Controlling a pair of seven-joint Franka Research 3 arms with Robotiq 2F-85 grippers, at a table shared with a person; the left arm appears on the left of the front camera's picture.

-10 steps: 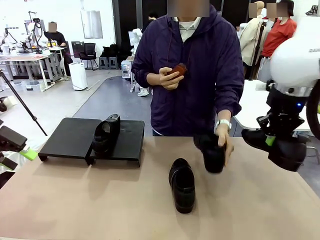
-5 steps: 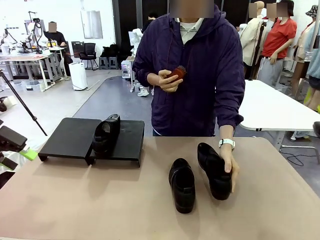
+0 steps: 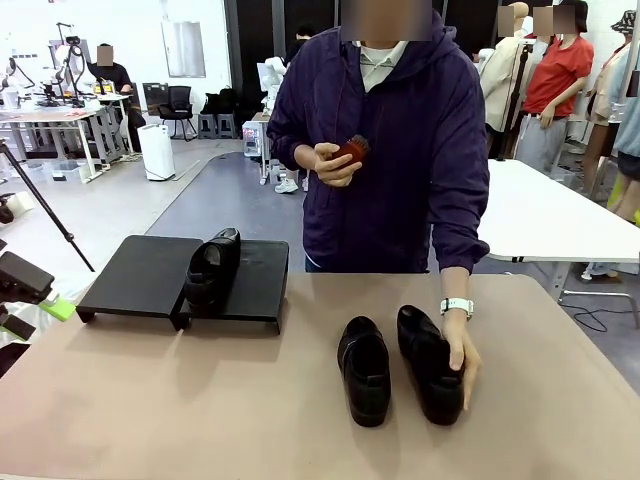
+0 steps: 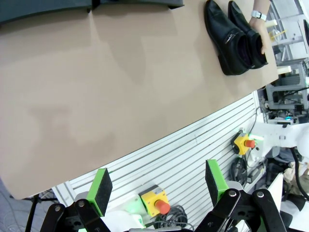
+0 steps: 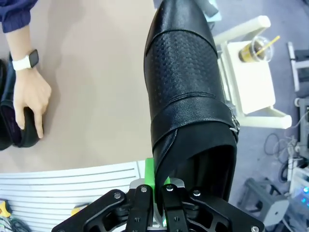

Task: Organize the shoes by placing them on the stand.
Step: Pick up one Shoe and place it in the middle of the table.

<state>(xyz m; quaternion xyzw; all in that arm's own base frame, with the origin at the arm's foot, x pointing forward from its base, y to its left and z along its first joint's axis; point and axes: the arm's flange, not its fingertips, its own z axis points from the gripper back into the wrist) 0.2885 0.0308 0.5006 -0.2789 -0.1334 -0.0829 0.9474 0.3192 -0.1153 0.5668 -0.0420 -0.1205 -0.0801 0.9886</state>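
R gripper [image 5: 157, 186] clamped on shoe [image 5: 188, 96] heel end; L gripper [image 4: 158, 184] wide open, empty. Stand [image 3: 140, 270] at table [image 3: 150, 400] far-left corner.

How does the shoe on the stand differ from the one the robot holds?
The placed shoe rests on the stand; the held shoe hangs in the air. The right gripper is shut on the held shoe's rim; nothing touches the placed shoe. Both are black.

the shoes [image 3: 365, 372] are black leather with a soft sheen; one shoe [image 5: 188, 87] has a pebbled vamp and smooth toe. the stand [image 3: 140, 272] is matt black, the worktop [image 3: 200, 400] smooth matt tan.
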